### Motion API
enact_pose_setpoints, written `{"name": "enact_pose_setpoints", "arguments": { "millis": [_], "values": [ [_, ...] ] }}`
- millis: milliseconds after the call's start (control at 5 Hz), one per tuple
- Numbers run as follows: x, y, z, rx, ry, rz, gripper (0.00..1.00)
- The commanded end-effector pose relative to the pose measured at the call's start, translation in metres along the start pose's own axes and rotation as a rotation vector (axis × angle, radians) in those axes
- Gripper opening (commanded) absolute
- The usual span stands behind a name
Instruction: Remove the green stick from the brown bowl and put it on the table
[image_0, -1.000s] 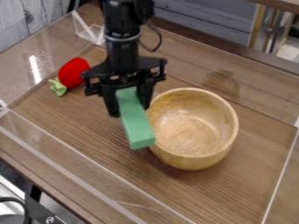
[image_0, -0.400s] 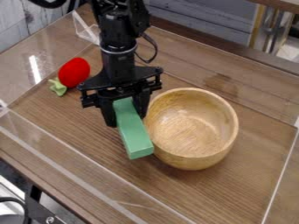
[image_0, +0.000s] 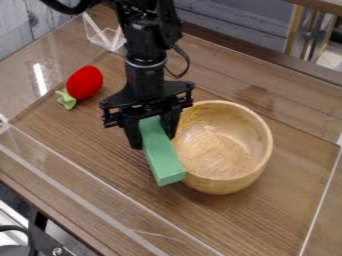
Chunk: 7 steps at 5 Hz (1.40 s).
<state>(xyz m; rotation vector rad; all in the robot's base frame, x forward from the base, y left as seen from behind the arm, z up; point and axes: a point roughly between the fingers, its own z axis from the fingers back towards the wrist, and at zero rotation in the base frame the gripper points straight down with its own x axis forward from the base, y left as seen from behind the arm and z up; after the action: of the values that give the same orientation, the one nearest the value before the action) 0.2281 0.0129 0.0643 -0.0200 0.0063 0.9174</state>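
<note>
Even indoor light, glare streaks on clear plastic walls, soft shadows, low-res & slightly blurry.

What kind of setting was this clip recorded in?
Probably a lab test bench: a wood-grain table fenced with clear plastic walls, one gripper holding a green stick, and toy-like props, a brown bowl and a red ball-like object.

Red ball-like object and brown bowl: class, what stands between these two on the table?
In the camera view, the gripper stands between the red object and the brown bowl, shut on the tilted green stick.
</note>
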Motion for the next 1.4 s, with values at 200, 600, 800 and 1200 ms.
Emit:
{"name": "enact_pose_setpoints", "arguments": {
  "millis": [200, 600, 800, 1200],
  "values": [
    [-0.022, -0.03, 0.009, -0.033, -0.012, 0.025, 0.0],
    [-0.053, -0.068, -0.006, -0.06, -0.036, -0.066, 0.0],
    [-0.051, -0.068, -0.006, -0.063, -0.04, -0.092, 0.0],
    [-0.055, -0.065, -0.007, -0.063, -0.042, -0.061, 0.0]
  ]
}}
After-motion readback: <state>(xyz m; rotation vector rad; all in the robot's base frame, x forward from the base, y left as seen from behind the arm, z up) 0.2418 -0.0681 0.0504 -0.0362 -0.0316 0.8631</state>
